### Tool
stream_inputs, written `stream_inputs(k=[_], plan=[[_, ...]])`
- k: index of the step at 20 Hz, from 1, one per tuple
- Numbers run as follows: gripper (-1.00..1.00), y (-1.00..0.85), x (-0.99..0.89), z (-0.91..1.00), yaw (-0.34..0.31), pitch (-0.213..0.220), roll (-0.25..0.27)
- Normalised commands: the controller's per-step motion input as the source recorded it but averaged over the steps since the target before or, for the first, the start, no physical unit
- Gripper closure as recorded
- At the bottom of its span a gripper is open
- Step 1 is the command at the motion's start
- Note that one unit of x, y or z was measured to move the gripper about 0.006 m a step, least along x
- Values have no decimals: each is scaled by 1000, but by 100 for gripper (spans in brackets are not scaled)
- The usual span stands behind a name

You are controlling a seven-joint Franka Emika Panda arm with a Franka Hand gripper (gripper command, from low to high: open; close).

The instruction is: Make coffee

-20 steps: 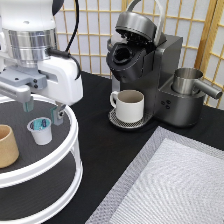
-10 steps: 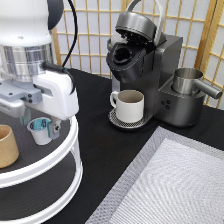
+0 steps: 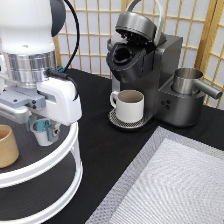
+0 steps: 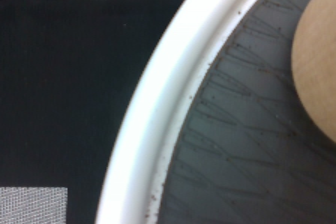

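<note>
The coffee pod (image 3: 42, 132), upright on the white tiered stand's (image 3: 70, 150) top shelf at far left, is being held by the gripper (image 3: 44, 129), jaws closed on its sides.

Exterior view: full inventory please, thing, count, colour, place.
small white plastic coffee pod: 1, white with blue top, on the tray's upper tier, under the tool
tan handleless cup: 1, tan, upper tier, exterior view's left edge
white two-tier round tray: 1, white rim, dark shelves, bottom left
cream handled mug: 1, cream, on the coffee machine's drip plate
dark grey coffee machine: 1, lid open, top centre
grey woven mat: 1, bottom right
black tabletop: 1
tool: 1, white with teal fingers, gripping the pod; closed on its sides
</note>
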Motion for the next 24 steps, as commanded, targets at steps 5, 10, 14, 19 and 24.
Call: stream_inputs(k=[5,10,14,19,24], plan=[[100,34,10,283,64,-39,4],[100,394,77,1000,129,27,28],[100,502,215,1000,162,129,64],[100,516,339,770,109,89,191],[100,597,278,362,25,-4,309]])
